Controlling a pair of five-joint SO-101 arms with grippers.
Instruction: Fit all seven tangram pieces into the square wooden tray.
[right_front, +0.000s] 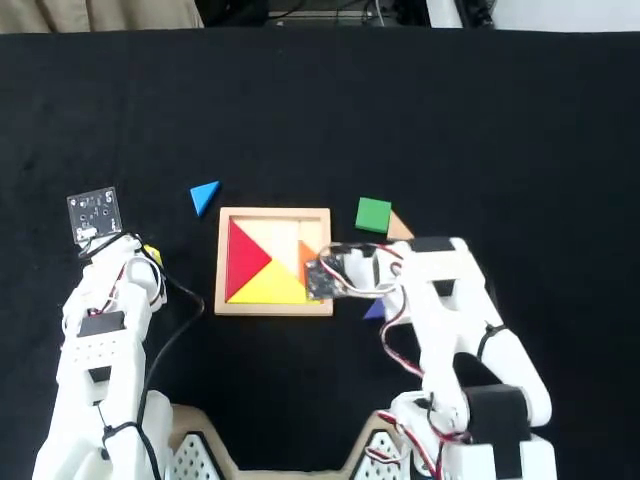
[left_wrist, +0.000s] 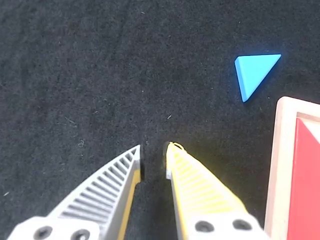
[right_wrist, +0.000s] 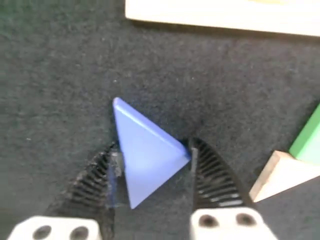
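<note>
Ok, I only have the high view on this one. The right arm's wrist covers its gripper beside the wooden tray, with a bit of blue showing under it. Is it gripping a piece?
Observer: Yes. In the right wrist view the right gripper has a violet-blue triangle between its fingers, one finger against each side.
Operator: And the left gripper, anything in it?
Observer: No. In the left wrist view the left gripper has a narrow gap at its fingertips, with nothing but the black cloth between them.
</note>
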